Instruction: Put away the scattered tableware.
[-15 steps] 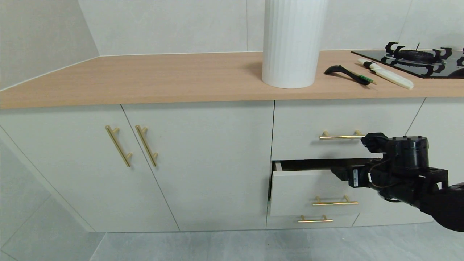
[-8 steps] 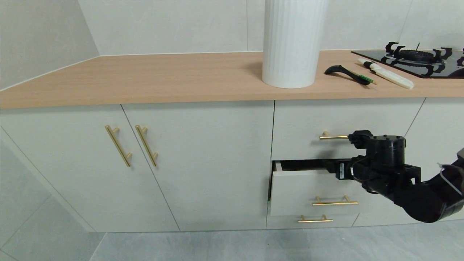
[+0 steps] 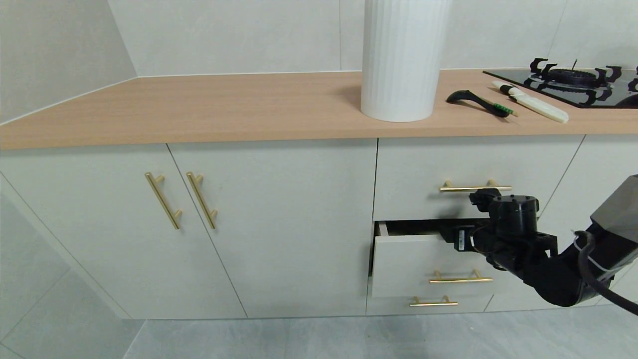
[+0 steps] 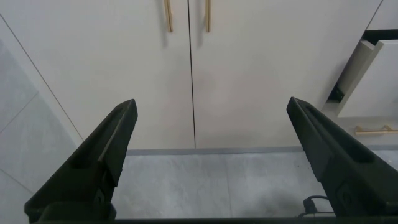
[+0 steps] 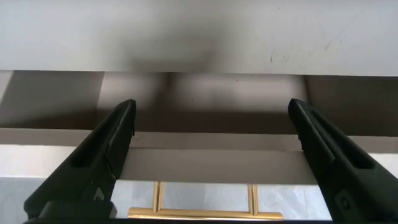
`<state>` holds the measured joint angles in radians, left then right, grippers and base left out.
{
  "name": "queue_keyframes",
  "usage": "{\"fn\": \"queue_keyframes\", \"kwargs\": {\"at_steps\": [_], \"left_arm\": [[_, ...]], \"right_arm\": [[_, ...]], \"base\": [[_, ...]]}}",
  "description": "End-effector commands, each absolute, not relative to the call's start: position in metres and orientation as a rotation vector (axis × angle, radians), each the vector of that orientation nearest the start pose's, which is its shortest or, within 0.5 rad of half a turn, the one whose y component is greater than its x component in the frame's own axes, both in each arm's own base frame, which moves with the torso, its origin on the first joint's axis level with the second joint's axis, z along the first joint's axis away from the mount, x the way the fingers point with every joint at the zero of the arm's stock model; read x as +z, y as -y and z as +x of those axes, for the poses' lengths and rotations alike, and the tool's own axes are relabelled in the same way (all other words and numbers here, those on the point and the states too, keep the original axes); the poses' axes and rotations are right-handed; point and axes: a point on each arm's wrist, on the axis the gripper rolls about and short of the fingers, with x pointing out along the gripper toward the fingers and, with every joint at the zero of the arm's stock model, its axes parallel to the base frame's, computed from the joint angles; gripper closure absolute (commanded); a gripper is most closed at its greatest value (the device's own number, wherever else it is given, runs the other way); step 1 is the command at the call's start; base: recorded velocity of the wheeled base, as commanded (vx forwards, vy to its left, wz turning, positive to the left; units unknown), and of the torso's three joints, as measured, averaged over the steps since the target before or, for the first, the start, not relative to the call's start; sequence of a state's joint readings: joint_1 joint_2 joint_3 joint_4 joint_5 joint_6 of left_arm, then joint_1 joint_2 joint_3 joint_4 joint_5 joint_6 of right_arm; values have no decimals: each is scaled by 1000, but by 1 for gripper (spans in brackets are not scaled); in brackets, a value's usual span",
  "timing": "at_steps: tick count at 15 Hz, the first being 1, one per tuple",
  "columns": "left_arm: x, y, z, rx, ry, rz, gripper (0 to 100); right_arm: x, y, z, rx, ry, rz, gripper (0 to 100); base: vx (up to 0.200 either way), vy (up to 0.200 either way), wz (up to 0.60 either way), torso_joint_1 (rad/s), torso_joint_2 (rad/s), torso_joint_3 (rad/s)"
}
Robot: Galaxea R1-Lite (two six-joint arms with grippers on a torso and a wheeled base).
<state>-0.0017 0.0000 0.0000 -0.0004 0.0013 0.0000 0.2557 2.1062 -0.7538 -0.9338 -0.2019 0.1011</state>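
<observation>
Down low, the right gripper (image 3: 448, 233) sits at the mouth of the partly open middle drawer (image 3: 408, 264), its jaws spread wide apart with nothing between them. In the right wrist view (image 5: 211, 106) the dark gap of the drawer opening lies straight ahead of the jaws. The top edge of the drawer front (image 5: 211, 165) runs just beneath the fingertips, and the brass drawer handle (image 5: 205, 213) lies lower, apart from them. Above the jaws is the closed upper drawer (image 3: 423, 164), whose brass bar (image 3: 473, 188) passes just over the gripper's wrist.

The left gripper (image 4: 211, 104) is open too, fingers well apart. It faces the pair of cabinet doors (image 4: 249, 74), with their two brass pulls (image 4: 168, 15) beyond the fingertips and the grey floor below. Off to the side of one finger is the corner of the same open drawer (image 4: 379, 74).

The tableware lies well above both sets of jaws, on the wooden countertop (image 3: 199, 109). A black utensil (image 3: 476, 101) and a pale knife with a dark handle (image 3: 536, 102) lie close together. They are between a tall white ribbed cylinder (image 3: 401, 60) and the gas hob (image 3: 573, 82).
</observation>
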Motion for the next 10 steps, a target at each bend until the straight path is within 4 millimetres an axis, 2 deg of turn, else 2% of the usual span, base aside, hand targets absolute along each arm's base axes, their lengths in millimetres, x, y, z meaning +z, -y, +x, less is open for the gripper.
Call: {"fn": "queue_keyframes", "kwargs": {"at_steps": [1,7,10], "left_arm": [[76,0,-23,0,0,0,0],[75,0,-23,0,0,0,0],[75,0,-23,0,0,0,0]], "right_arm": [[58,-85,346,30,-443,-1,0],[76,-83,330,36,-502,-14,0],[88,-82,315,46,-574,-31,0]], "base": [[0,0,0,0,0,0],[0,0,0,0,0,0],[0,0,0,0,0,0]]}}
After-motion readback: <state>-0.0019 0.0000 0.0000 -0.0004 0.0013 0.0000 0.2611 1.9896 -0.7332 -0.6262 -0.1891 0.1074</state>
